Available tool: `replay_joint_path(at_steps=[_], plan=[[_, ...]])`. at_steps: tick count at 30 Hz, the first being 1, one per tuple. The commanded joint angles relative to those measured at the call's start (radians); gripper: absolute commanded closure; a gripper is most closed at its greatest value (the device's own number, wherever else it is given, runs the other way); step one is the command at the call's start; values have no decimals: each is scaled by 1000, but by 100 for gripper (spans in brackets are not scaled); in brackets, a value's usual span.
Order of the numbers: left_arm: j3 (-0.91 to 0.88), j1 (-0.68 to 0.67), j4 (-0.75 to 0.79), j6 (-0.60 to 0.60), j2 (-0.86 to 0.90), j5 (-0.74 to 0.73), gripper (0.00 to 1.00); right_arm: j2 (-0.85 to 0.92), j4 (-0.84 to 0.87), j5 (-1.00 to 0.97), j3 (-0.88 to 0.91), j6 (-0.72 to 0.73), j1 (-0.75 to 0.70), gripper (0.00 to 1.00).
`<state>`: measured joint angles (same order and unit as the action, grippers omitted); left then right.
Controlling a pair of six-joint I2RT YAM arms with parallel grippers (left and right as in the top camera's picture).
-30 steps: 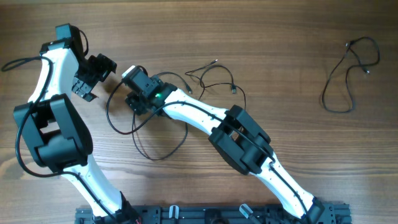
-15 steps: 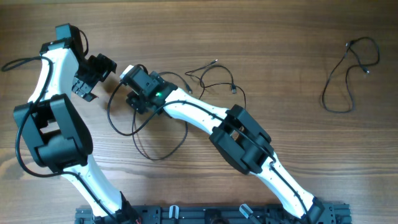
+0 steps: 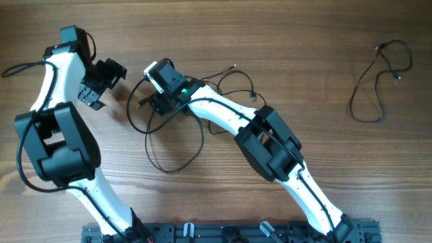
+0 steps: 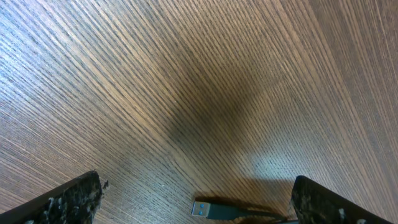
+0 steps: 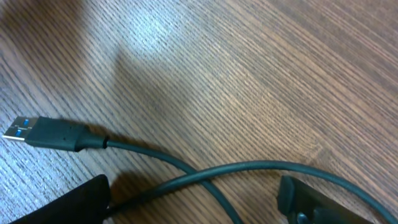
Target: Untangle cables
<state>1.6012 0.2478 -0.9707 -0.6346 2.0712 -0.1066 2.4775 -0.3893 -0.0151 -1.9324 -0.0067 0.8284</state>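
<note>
Seen from overhead, the tangled cables (image 3: 202, 138) loop at the centre of the table (image 3: 290, 40), with a lone cable (image 3: 352, 104) at 2 o'clock. The right gripper (image 3: 154, 102) is at the tangle's 10 o'clock edge. Only its wrist view shows the jaws apart, straddling a strand unclamped, beside a USB plug (image 5: 43, 132). The left gripper (image 3: 102, 84) is spread wide and empty

Wooden table (image 3: 304, 40), tangled black cables (image 5: 68, 135) near centre, seemingly looped cable (image 3: 352, 101) far right.
</note>
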Motion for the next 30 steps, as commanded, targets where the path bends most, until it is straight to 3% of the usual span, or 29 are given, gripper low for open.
replay_joint_path(at_steps=[1,4,11,15,21,25,30], plan=[[-10,-3,2,-13,3,-8,0,-13,-80,57,24,14,5,29],[-10,-3,2,-13,3,-8,0,-13,-158,156,24,15,5,46],[-10,-3,2,-13,3,-8,0,-13,-328,190,23,36,-6,53],[-10,-3,2,-13,3,-8,0,-14,-430,190,6,37,-15,41],[-10,-3,2,-13,3,-9,0,-14,-536,190,-39,71,-14,40],[-10,-3,2,-13,3,-9,0,-14,-550,190,-38,94,-14,39],[-10,-3,2,-13,3,-9,0,-14,-463,271,-38,205,-14,31]])
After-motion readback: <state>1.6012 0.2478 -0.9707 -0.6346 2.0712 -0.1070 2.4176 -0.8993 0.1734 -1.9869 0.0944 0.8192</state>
